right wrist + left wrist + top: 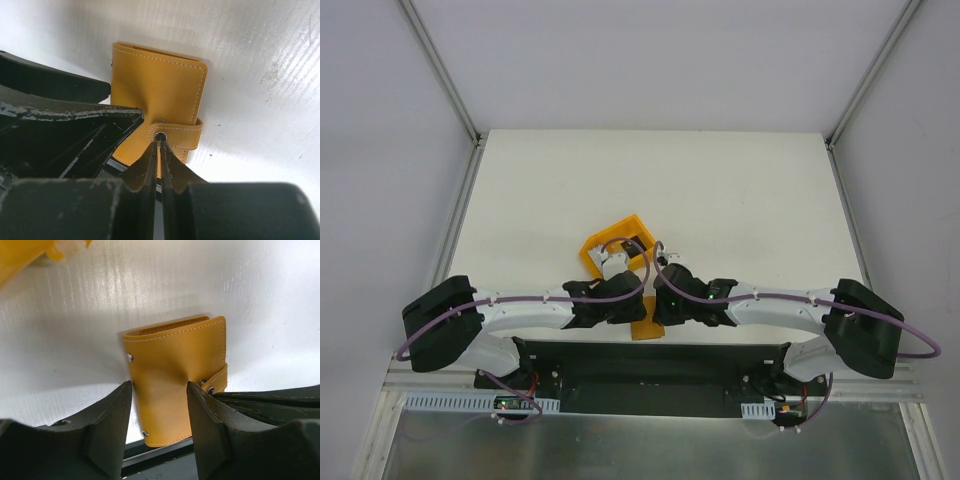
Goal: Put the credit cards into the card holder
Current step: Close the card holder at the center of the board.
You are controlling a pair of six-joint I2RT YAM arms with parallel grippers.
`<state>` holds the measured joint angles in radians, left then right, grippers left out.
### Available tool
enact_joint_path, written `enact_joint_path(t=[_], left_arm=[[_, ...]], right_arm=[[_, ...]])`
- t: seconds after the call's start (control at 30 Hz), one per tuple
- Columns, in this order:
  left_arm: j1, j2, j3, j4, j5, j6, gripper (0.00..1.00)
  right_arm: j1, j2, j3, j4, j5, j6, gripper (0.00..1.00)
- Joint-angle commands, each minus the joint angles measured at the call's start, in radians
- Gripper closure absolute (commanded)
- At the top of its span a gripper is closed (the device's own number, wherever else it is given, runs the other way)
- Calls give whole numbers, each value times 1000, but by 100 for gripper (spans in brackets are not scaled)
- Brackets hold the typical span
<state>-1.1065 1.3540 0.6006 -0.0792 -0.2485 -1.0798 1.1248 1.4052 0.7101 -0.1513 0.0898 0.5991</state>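
Note:
The card holder (172,365) is an orange-tan wallet lying folded shut at the table's near edge, its snap tab (177,132) wrapped round one side. My left gripper (159,390) is open above it. One of its fingertips (195,390) presses a dent into the leather, the other stands by the wallet's left edge. My right gripper (160,142) is shut, with its tips touching the tab's metal snap. In the top view the near part of the card holder (645,331) shows between and below the grippers. A dark credit card (633,246) and a pale one (611,260) lie in the bin.
The yellow-orange plastic bin (595,250) stands just beyond the grippers, and its corner (20,257) shows in the left wrist view. The card holder's near end overhangs the table's edge above the dark base rail (650,365). Metal frame posts flank the white table (740,190).

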Motion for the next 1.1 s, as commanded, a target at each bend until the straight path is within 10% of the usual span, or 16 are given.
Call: enact_joint_path(t=[0.0, 1.07], left_arm=[[2, 11, 45, -36, -38, 40, 53], [0, 57, 13, -34, 11, -5, 57]], right_arm=[[10, -29, -8, -14, 4, 30, 92], [-14, -29, 35, -7, 57, -53, 90]])
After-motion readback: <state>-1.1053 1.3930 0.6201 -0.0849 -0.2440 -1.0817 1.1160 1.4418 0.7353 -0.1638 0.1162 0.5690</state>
